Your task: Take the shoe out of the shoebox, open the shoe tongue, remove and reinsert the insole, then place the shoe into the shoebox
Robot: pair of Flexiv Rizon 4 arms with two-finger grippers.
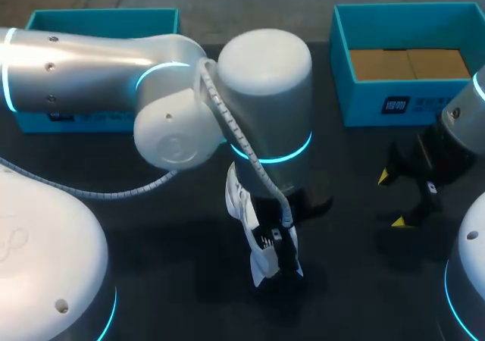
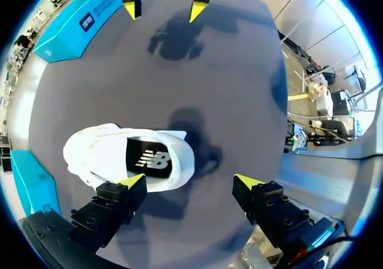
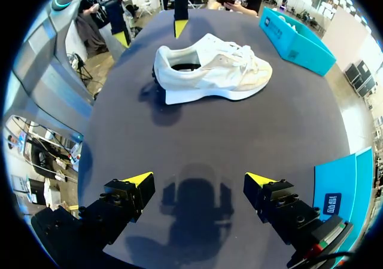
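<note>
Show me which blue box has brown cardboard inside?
The right blue box, beside the right end effector: brown cardboard lines it. The left blue box is mostly hidden by the left arm.

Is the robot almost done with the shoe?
Not yet. Done: the shoe is out, lying on the table. In hand: the left gripper hangs open over the shoe's heel, holding nothing; the right gripper is open too, off to the side. The black insole sits inside; whether it has been out already, I cannot tell. Left: putting the shoe into the shoebox.
</note>
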